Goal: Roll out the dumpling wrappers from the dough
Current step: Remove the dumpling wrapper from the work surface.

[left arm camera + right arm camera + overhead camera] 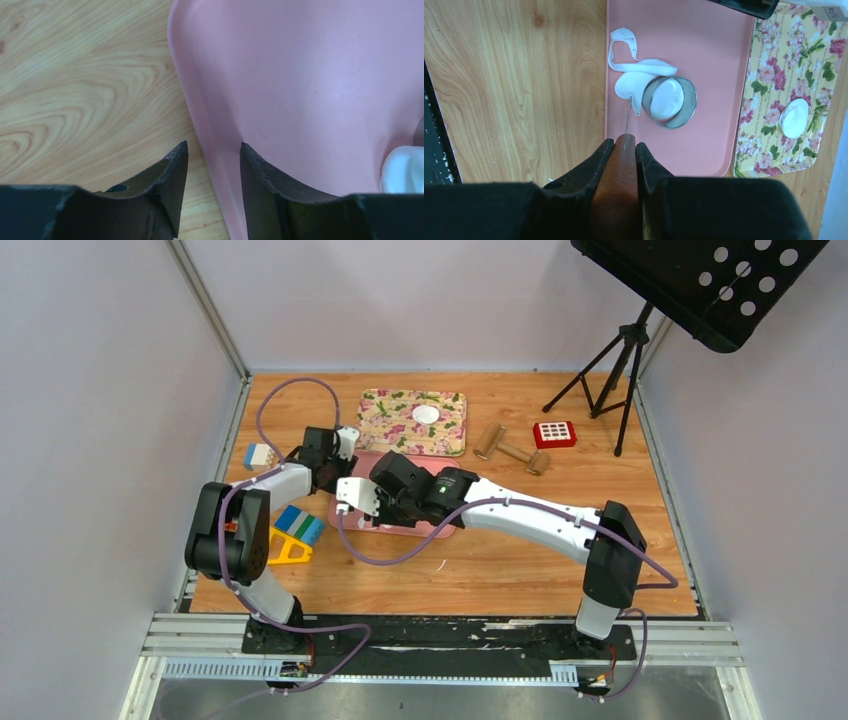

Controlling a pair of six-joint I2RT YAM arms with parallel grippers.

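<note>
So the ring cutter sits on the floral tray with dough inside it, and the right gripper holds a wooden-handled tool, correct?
Not quite. The ring cutter sits on the pink tray, not the floral tray, as the right wrist view shows. Dough is inside it, and the right gripper holds the wooden-handled tool.

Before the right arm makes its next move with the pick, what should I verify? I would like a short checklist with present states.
1. Grip: right jaws shut on the wooden-handled pick: ok.
2. Pick tip meets the dough scrap outside the ring cutter: ok.
3. Ring cutter upright on the pink tray, dough disc inside: ok.
4. The left jaws straddle the pink tray's rim: ok; firm hold: cannot tell.
5. Finished wrapper lies on the floral tray: ok.
</note>
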